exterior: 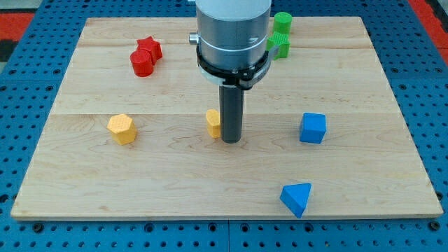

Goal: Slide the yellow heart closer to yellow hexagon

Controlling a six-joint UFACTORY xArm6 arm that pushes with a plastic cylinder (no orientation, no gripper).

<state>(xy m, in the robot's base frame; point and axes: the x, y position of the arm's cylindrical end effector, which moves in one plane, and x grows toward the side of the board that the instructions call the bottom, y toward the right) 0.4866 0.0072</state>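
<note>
my tip [230, 141] is touching the right side of the yellow heart [213, 122], mid-board; no jaws, just a rod. Yellow hexagon [122, 129] sits well left. Heart prob light, hard & slidey, so push its right face dead-center.

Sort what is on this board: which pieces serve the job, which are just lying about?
Job: yellow heart block, touching the left of my tip; yellow hexagon block.
Idle: red star, red cylinder, two green blocks, blue cube, blue wedge.

One camera faces my wooden surface [105, 182] from the front, raised and angled downward, near enough that the whole board fills the frame, my arm entering from the top.
</note>
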